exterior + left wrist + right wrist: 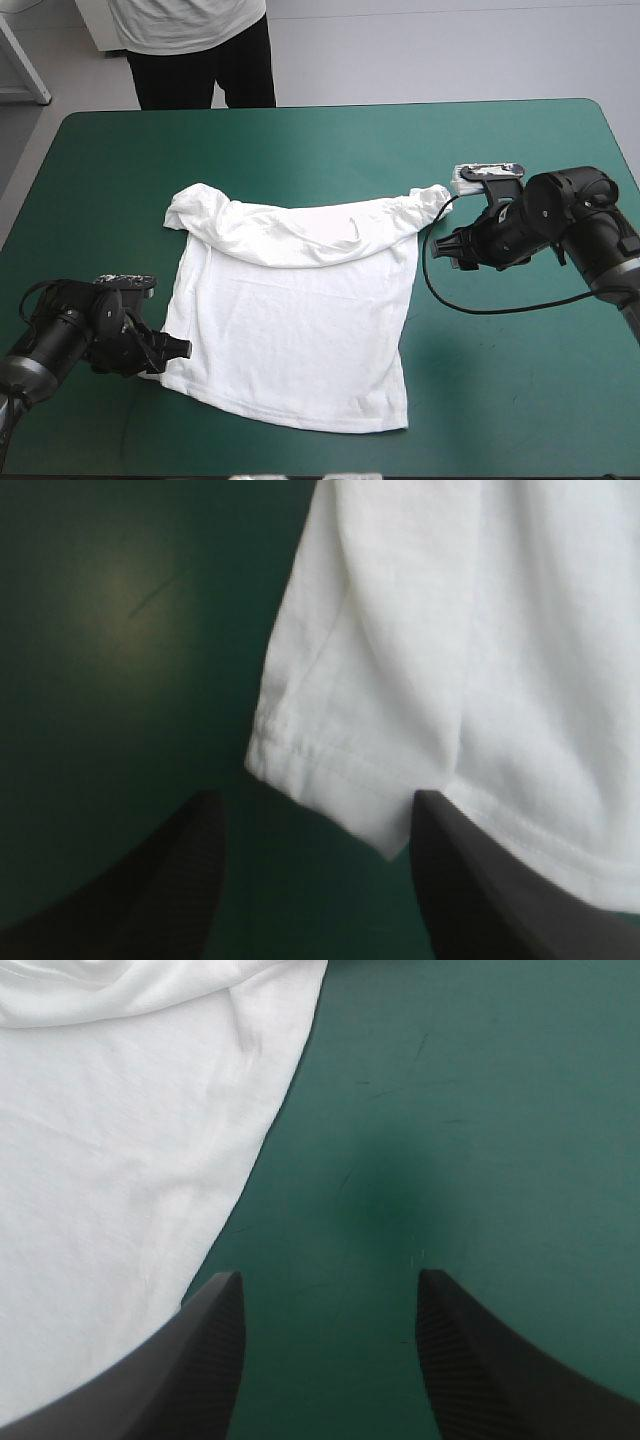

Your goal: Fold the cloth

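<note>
The white T-shirt (290, 320) lies spread on the teal-green cover, its collar end folded down into a crumpled band (300, 235) with bunched sleeves at both ends. My left gripper (175, 350) sits low at the shirt's near left hem corner. In the left wrist view it (318, 802) is open, and the hem corner (350, 780) reaches in between the fingers, close to one of them. My right gripper (443, 245) hovers just off the shirt's right sleeve. It (330, 1278) is open over bare cover, with the shirt's edge (150, 1190) beside one finger.
A wide strip of teal-green cover (300, 140) lies between the shirt and the table's far edge. The shirt's hem (300, 420) ends close to the table's near edge. More cover (520, 380) shows on the right.
</note>
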Controlling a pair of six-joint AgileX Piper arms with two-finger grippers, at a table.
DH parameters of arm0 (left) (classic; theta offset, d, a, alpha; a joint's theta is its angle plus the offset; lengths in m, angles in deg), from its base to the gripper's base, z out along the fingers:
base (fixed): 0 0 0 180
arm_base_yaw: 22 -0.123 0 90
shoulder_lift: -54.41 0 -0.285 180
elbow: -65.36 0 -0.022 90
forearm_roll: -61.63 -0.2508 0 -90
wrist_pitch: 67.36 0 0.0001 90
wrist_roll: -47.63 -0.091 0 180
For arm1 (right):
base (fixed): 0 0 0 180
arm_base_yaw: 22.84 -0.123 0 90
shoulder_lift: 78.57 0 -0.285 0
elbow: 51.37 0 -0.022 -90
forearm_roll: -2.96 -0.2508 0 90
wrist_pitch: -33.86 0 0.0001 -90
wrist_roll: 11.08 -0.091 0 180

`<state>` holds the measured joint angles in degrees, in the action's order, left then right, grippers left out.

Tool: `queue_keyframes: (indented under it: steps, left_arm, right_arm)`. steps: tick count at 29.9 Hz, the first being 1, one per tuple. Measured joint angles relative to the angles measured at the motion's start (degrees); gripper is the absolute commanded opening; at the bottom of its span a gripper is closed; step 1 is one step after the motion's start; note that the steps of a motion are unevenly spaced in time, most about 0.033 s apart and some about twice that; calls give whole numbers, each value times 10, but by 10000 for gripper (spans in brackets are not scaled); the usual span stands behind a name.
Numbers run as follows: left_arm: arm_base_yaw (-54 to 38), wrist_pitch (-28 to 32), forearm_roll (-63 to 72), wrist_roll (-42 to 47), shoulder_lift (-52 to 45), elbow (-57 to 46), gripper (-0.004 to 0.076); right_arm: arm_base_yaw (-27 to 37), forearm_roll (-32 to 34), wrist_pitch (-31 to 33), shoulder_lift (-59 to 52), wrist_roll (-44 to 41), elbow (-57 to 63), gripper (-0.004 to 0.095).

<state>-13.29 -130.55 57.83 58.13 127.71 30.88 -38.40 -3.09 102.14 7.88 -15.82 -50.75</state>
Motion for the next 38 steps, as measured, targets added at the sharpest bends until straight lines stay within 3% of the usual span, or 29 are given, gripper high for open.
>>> queue_keyframes:
  steps: [7, 14, 21, 22, 24, 27, 32, 38]
  left_arm:
    - [0, 33, -31, 16, 11, -17, 411]
    - [0, 75, -24, 15, 84, -38, 410]
    - [0, 54, -20, 12, 134, -16, 398]
    - [0, 50, -18, 12, 140, -13, 379]
    - [0, 42, -12, 9, 153, -6, 258]
    - [0, 39, 7, 5, 162, -2, -6]
    - [3, 43, 28, 4, 163, -2, -10]
    - [3, 45, 29, 4, 163, -1, -10]
  right_arm:
    - [0, 0, -1, 0, 4, 1, 486]
    - [0, 0, -1, 0, 4, 4, 485]
    - [0, 0, 1, 0, 4, 4, 486]
    - [0, 0, 2, 0, 4, 4, 486]
    - [0, 0, 6, 0, 6, 4, 486]
    - [0, 0, 18, 0, 8, 4, 486]
    - [-6, -15, 26, -6, 11, 5, 486]
    - [-105, 7, 26, -18, -21, 5, 486]
